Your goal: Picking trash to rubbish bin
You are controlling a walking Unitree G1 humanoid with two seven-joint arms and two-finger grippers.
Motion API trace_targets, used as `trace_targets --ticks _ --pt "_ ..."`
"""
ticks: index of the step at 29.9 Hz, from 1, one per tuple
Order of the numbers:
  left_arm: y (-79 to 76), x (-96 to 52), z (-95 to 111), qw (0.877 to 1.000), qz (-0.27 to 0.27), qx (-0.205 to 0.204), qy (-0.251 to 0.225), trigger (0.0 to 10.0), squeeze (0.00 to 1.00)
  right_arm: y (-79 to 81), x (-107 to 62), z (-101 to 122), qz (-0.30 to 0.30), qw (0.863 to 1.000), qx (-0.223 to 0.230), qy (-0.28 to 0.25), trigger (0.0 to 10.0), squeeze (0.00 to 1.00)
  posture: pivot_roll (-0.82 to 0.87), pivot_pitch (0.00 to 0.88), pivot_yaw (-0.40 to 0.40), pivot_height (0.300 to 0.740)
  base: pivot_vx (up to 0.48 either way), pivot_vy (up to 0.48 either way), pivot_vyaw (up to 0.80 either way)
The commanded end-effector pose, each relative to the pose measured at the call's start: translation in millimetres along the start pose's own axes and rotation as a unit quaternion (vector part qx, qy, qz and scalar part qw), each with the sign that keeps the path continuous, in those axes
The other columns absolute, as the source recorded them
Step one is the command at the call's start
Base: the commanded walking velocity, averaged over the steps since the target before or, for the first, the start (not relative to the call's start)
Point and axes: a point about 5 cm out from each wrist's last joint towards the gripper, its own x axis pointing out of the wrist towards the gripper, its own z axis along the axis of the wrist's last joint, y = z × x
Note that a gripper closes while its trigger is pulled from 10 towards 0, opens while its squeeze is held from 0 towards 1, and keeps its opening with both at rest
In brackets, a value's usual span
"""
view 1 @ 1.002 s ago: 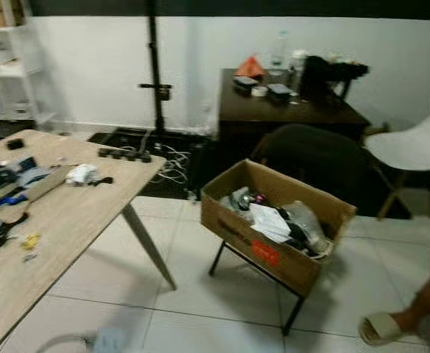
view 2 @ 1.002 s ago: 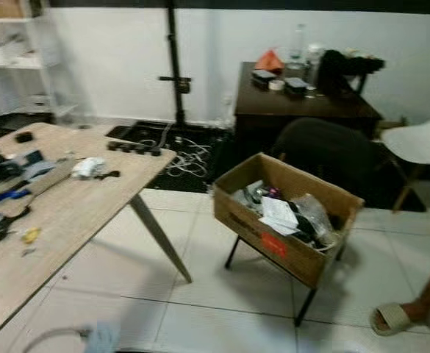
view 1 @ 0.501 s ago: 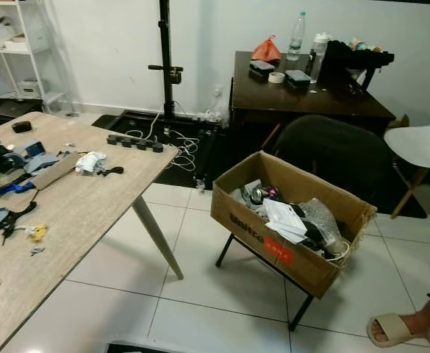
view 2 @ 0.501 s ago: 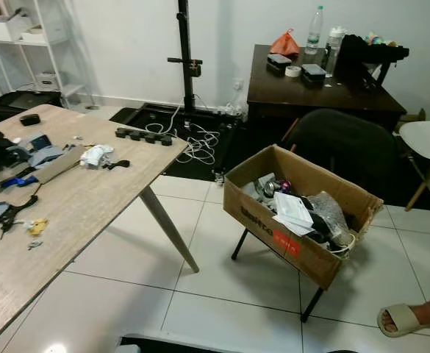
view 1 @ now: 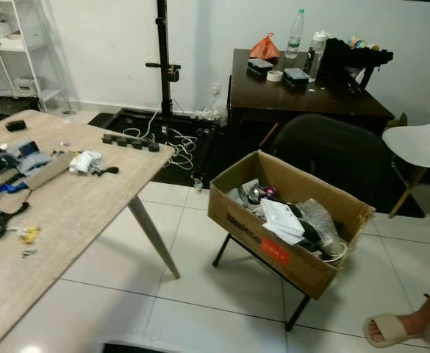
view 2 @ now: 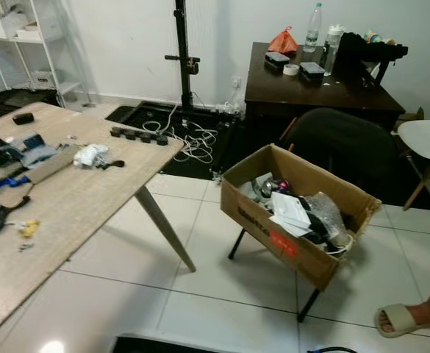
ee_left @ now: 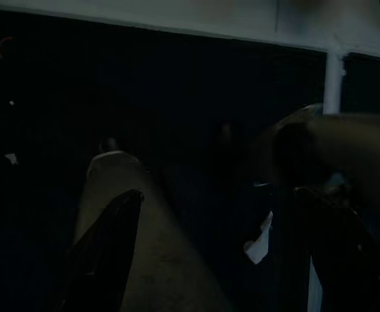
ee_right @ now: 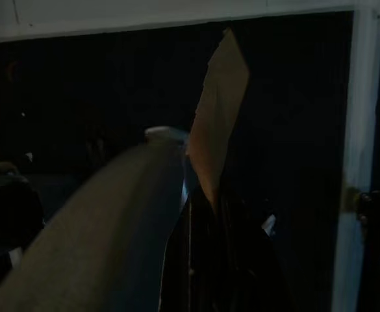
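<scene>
Cardboard box [view 1: 273, 246] of trash stands right of the wooden table [view 1: 67, 213]. Crumpled white trash [view 1: 83, 162] lies there. Finger spread: cannot tell.

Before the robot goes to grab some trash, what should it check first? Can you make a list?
1. Bin found: ok. The cardboard box on its black stand sits on the floor, open and holding rubbish.
2. Trash found: ok. A crumpled white piece lies on the wooden table.
3. Room in the box: ok, though it looks fairly full.
4. Way clear: not ok. A person's foot in a sandal is near the box, and cables lie on the floor.
5. Left end effector ready: cannot tell, the wrist view is too dark.
6. Right end effector ready: cannot tell, same reason.
</scene>
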Motion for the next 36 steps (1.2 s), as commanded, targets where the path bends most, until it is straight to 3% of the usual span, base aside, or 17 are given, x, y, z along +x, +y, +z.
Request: trace_targets --ticks 1,4,6,9,13,17,24,36 --pt "3.8 -2.3 -6.9 1.0 0.015 -0.014 0.012 10.0 0.0 -6.6 -1.5 -0.1 -0.011 1.0 0.0 -0.002 10.0 0.0 -0.15 0.107 0.018 0.74 0.0 0.0 0.0" --pt "7.1 -3.5 -7.1 0.999 0.025 -0.017 0.012 10.0 0.0 -6.9 -1.0 12.6 -0.012 0.999 -0.002 -0.03 10.0 0.0 -0.15 0.112 0.021 0.74 0.0 0.0 0.0" --pt "9.3 -4.8 -9.2 0.999 0.03 -0.02 0.014 10.0 0.0 -3.9 -1.2 43.0 0.0 0.995 0.005 -0.095 10.0 0.0 -0.16 0.116 0.028 0.74 0.0 0.0 0.0" --pt "10.0 -5.4 -10.4 0.999 0.031 -0.021 0.015 10.0 0.0 -1.1 -2.0 58.9 0.01 0.992 0.011 -0.128 10.0 0.0 -0.16 0.117 0.033 0.74 0.0 0.0 0.0" --pt "12.1 -7.1 -13.7 0.999 0.036 -0.025 0.019 10.0 0.0 14.2 -14.1 131.5 0.059 0.963 0.014 -0.263 10.0 0.0 -0.16 0.121 0.042 0.74 0.0 0.0 0.0" --pt "13.9 -7.8 -13.2 0.999 0.035 -0.015 0.023 10.0 0.0 23.6 -23.9 166.8 0.07 0.946 0.003 -0.316 10.0 0.0 -0.16 0.125 0.038 0.74 0.0 0.0 0.0" --pt "13.7 -8.5 -16.1 0.999 0.035 -0.016 0.025 10.0 0.0 39.4 -31.1 192.5 0.082 0.935 -0.021 -0.343 10.0 0.0 -0.15 0.125 0.03 0.74 0.13 0.0 -0.09" --pt "13.0 -9.0 -18.9 0.999 0.036 -0.018 0.026 10.0 0.0 48.3 -35.2 202.7 0.098 0.927 -0.028 -0.362 10.0 0.0 -0.14 0.115 0.022 0.74 0.317 0.0 -0.62"
